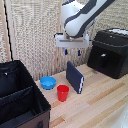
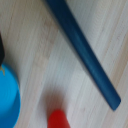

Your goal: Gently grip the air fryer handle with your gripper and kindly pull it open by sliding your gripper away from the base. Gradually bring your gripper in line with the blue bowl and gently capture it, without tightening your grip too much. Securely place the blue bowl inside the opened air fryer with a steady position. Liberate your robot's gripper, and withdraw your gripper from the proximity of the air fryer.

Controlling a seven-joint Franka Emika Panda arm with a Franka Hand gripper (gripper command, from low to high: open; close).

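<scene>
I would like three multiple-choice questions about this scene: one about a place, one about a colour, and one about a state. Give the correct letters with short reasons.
1. Where is the blue bowl?
A. inside the air fryer
B. on the table, beside the red cup
C. in the gripper

2. What colour is the cup?
A. red
B. green
C. white

3. What is the state of the air fryer drawer?
A. pulled out
C. removed
B. closed

Answers: 1 B, the bowl rests on the wooden table near the cup. 2 A, it is plainly red. 3 B, the front sits flush, and the gripper hangs above the dark-blue book, holding nothing.
</scene>
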